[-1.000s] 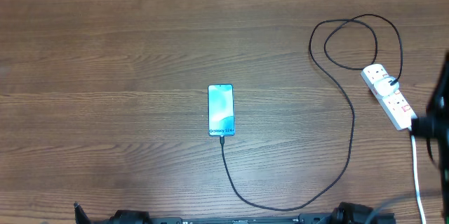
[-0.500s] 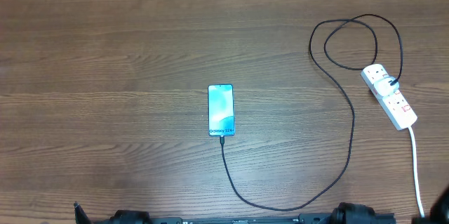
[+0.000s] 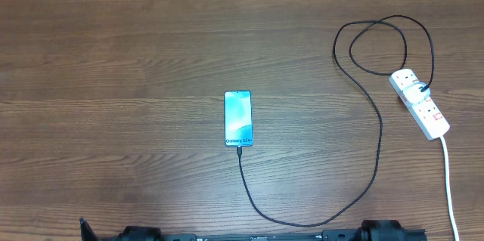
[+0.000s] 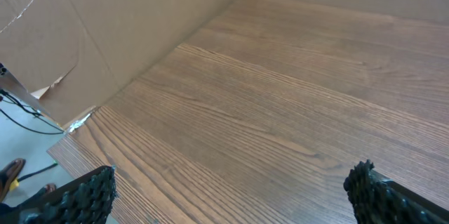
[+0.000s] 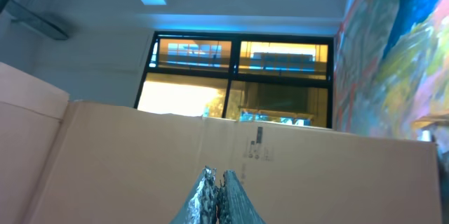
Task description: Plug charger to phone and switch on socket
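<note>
In the overhead view the phone (image 3: pixel 237 118) lies face up at the table's middle, its light blue screen lit. The thin black charger cable (image 3: pixel 374 158) runs from the phone's near end, curves right and loops up to a plug in the white socket strip (image 3: pixel 420 103) at the right. Neither gripper shows in the overhead view. In the left wrist view my left gripper (image 4: pixel 235 192) is open over bare wood, holding nothing. In the right wrist view my right gripper (image 5: pixel 218 189) is shut and empty, pointing up at a cardboard wall.
The strip's thick white cord (image 3: pixel 449 188) runs toward the front right edge. A cardboard wall (image 4: pixel 105 34) borders the table's left and far sides. The table's left corner edge (image 4: pixel 70 147) shows in the left wrist view.
The right arm, which stood at the right edge beside the socket strip a second ago, has moved away from there. Phone, cable and strip have not moved.
</note>
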{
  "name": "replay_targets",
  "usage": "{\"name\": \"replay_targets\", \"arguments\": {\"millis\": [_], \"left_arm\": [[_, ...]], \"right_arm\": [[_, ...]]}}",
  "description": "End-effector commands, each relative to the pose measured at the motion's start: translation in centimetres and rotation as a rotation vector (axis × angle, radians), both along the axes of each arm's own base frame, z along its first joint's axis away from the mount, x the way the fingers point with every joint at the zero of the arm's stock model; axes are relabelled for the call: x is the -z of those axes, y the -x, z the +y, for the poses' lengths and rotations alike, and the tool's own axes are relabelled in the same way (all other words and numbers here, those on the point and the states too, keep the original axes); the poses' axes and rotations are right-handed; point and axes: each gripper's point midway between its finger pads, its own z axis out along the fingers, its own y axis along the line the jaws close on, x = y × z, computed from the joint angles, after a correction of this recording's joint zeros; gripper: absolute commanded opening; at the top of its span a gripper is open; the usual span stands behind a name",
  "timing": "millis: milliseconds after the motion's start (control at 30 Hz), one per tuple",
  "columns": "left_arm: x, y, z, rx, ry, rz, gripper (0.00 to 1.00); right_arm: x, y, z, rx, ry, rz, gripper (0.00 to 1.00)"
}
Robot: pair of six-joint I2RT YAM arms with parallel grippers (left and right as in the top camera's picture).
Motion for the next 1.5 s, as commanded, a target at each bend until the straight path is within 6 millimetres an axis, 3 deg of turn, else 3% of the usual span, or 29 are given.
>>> {"name": "replay_targets", "arguments": {"millis": [0, 200, 500, 833, 933, 967, 1000, 1033, 1100, 1233, 1367, 1467], "left_arm": [[-0.2, 0.2, 0.1, -0.015, 0.006, -0.021, 0.99], [-0.2, 0.2, 0.1, -0.015, 0.006, -0.021, 1.00], [-0.2, 0.2, 0.1, -0.015, 0.006, -0.021, 0.99], [-0.2, 0.2, 0.1, -0.014, 0.006, -0.021, 0.99], [-0.2, 0.2, 0.1, -0.014, 0.006, -0.021, 0.99], [-0.2, 0.2, 0.1, -0.014, 0.006, -0.021, 0.99], [-0.2, 0.2, 0.1, -0.015, 0.006, -0.021, 1.00], [-0.2, 0.2, 0.1, -0.014, 0.006, -0.021, 1.00], [-0.2, 0.2, 0.1, -0.014, 0.006, -0.021, 1.00], [-0.2, 0.2, 0.1, -0.014, 0.006, -0.021, 0.99], [-0.2, 0.2, 0.1, -0.015, 0.006, -0.021, 1.00], [-0.2, 0.2, 0.1, -0.014, 0.006, -0.021, 1.00]], "right_arm": [[0.2, 1.9, -0.6, 0.036, 0.000, -0.045, 0.04], [0.7, 4.1, -0.9, 0.023, 0.009, -0.094, 0.04], [0.7, 4.5, -1.4, -0.007, -0.001, -0.093, 0.04], [-1.1, 5.8, -1.5, -0.018, -0.010, -0.209, 0.17], [-1.7, 5.7, -1.5, -0.018, -0.014, -0.259, 0.34], [-1.8, 5.4, -1.5, -0.018, -0.014, -0.272, 0.47], [-1.9, 5.1, -1.5, -0.018, -0.015, -0.280, 0.68], [-1.9, 4.8, -1.5, -0.018, -0.016, -0.288, 1.00], [-1.7, 3.7, -1.4, -0.018, -0.016, -0.290, 1.00], [0.2, -0.4, -1.1, -0.018, -0.010, -0.197, 1.00], [3.9, -6.3, -0.6, -0.027, -0.007, -0.049, 1.00], [7.9, -11.2, -0.3, -0.022, -0.002, 0.079, 1.00]]}}
